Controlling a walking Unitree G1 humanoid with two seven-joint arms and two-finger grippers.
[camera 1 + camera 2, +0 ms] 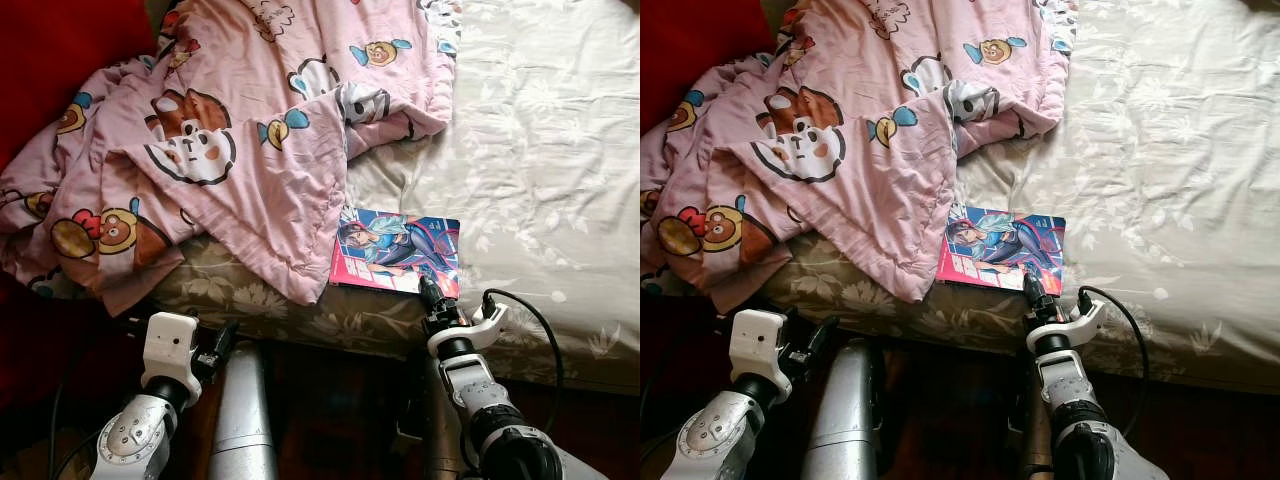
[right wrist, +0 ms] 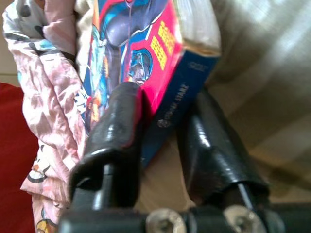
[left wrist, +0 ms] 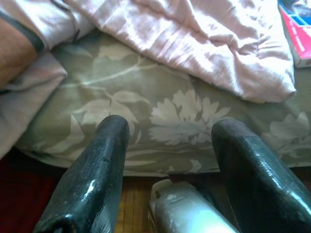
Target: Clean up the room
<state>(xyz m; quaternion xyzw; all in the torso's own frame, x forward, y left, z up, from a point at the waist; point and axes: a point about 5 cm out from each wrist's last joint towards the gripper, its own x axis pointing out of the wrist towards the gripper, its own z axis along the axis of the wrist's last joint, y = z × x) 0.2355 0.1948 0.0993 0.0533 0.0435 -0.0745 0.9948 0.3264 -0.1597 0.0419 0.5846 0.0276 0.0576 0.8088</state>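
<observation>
Bedding takes up most of what we see: a bed [image 1: 560, 150] with a pale floral-patterned sheet, and a crumpled pink cartoon-print quilt [image 1: 230, 130] heaped over the upper left of the frame. At lower centre, near the bed's front edge, lies a glossy paperback book with a red, blue and pink illustrated cover [image 1: 395, 250], its left edge just beside the quilt's hem. Our right gripper [image 1: 432, 293] reaches up to the book's near right corner; in the right wrist view its black fingers [image 2: 116, 131] pinch that corner, one on the cover and one beneath. Our left gripper [image 3: 170, 160] hangs below the bed's edge at lower left, fingers spread apart and holding nothing.
</observation>
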